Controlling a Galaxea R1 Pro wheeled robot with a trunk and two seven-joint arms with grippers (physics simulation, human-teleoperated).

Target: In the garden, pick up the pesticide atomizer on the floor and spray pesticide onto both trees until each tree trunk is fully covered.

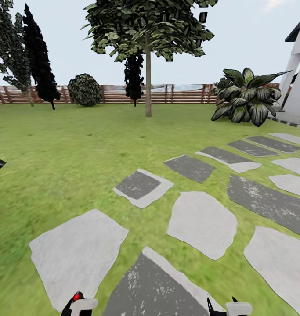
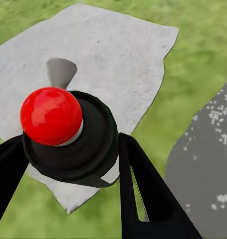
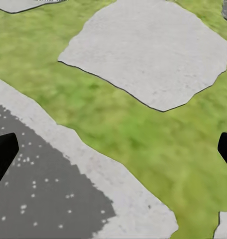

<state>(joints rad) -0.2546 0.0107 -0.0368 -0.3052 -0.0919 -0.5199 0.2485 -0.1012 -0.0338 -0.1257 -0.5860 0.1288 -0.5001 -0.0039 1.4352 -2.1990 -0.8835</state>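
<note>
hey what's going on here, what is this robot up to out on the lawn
The robot is crossing the garden with the pesticide atomizer clamped in its left gripper; the red ball top sticks up between the black fingers. The right gripper is open and empty above grass and stepping stones. Ahead, a pale-trunked tree stands on the lawn before the slatted fence. No spraying yet.

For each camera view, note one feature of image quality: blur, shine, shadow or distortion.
Head view: the grass is a smeared, blurry texture and the tree casts no clear shadow. Left wrist view: the red ball carries soft white shine, and the grey nozzle shows against the stone behind it. Right wrist view: the grass is soft, but stone edges stay crisp.
</note>
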